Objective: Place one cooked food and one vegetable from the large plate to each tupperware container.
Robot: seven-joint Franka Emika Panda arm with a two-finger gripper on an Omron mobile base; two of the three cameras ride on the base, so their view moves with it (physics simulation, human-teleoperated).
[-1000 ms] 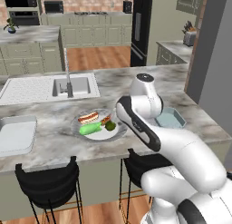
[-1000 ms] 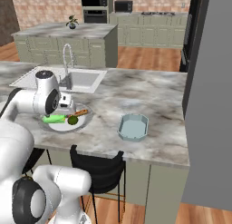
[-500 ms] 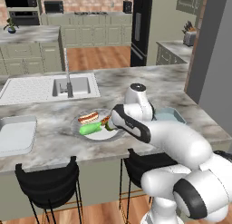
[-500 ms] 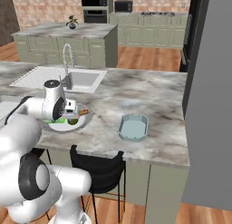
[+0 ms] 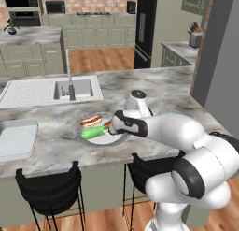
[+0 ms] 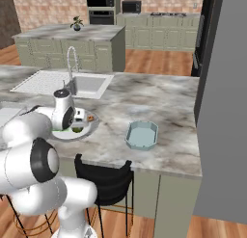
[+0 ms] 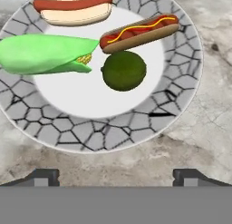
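Note:
The large plate (image 7: 113, 137) is round, with a cracked grey rim. On it lie a hot dog (image 7: 72, 7), a thinner sausage with a mustard line (image 7: 138, 32), a long light-green vegetable (image 7: 45, 54) and a small dark green round one (image 7: 123, 70). My gripper (image 7: 118, 177) is open and empty, hovering low just off the plate's rim, nearest the round vegetable. From the base, the gripper (image 5: 113, 128) sits at the right edge of the plate (image 5: 100, 142). The teal tupperware container (image 6: 141, 134) stands to the right, and the grey-white one (image 5: 14, 139) at far left.
A sink (image 5: 74, 87) with a faucet lies behind the plate. The counter's front edge runs close to the plate, with black stools (image 5: 49, 188) beneath it. A dark wall column (image 6: 222, 102) bounds the counter on the right.
The arm has folded down and forward, bringing the open gripper from above the counter to just over the plate's right rim. The food has not moved.

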